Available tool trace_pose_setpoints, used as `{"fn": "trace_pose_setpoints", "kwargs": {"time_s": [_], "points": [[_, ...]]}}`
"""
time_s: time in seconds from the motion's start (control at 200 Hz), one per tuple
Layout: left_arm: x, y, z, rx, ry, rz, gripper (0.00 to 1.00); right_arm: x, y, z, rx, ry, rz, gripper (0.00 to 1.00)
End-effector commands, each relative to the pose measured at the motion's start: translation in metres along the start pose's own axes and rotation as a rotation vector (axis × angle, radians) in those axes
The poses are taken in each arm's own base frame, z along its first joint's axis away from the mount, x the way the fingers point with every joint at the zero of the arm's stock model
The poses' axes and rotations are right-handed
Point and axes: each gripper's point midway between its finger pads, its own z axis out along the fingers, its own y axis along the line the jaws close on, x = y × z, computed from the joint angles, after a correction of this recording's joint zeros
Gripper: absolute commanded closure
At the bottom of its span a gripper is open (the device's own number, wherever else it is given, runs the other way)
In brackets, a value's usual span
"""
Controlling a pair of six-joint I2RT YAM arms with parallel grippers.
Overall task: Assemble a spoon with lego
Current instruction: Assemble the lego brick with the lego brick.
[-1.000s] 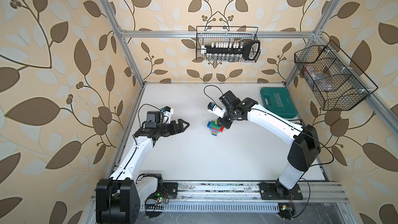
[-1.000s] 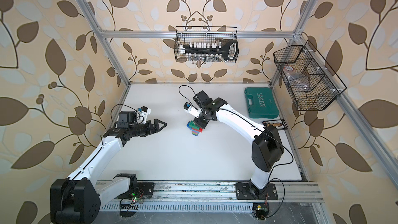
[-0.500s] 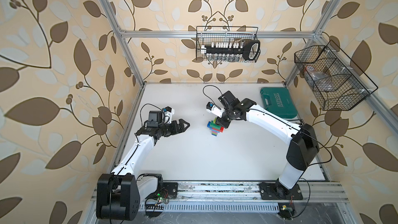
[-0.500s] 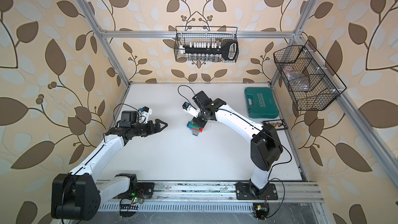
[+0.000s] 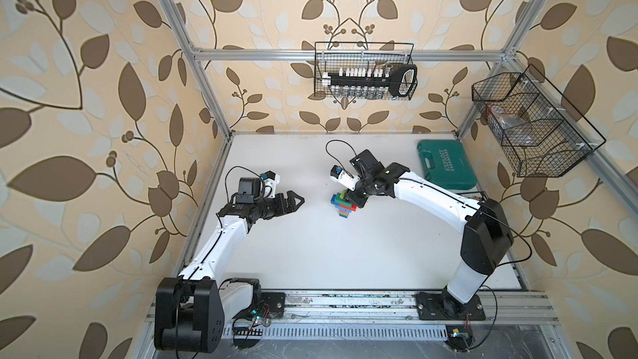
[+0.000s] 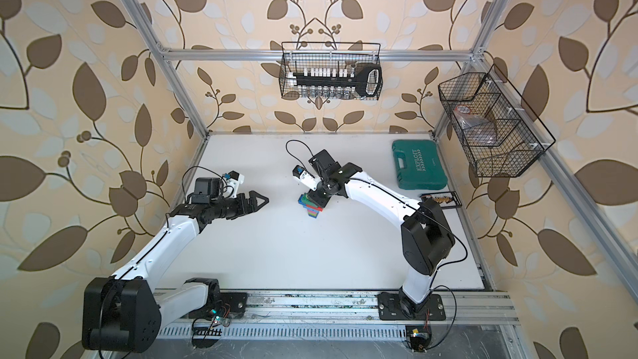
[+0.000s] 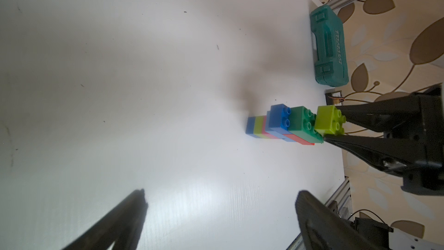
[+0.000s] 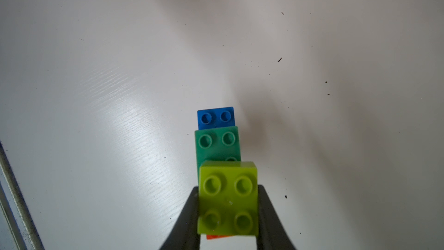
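The right gripper [image 8: 228, 190] clamps the lime brick [image 8: 228, 204] at the spoon [image 7: 283, 126] head. The left gripper [image 5: 297, 204] stands open, well apart.

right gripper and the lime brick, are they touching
Touching. The right wrist view shows the right gripper with its two fingers pressed against opposite sides of the lime brick, with no gap on either side.

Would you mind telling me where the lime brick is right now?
In the right wrist view, the lime brick is clamped in the right gripper, at the end of the spoon, right beside the green brick.
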Motion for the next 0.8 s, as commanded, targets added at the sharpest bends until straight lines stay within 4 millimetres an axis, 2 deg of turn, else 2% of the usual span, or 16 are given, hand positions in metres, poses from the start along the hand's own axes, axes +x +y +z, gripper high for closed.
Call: {"fn": "trace_pose_setpoints", "kwargs": {"time_s": [0.0, 0.34, 0.795], "points": [[-0.004, -0.003, 0.000, -0.003, -0.009, 0.033, 0.01, 0.005, 0.004, -0.003, 0.002, -0.004, 0.011, 1.00], [-0.003, -0.003, 0.002, 0.003, 0.001, 0.027, 0.01, -0.007, 0.000, -0.027, 0.039, -0.065, -0.003, 1.00], [-0.001, -0.003, 0.004, 0.001, 0.010, 0.030, 0.01, 0.008, 0.011, -0.010, -0.024, -0.014, -0.049, 1.00]]}}
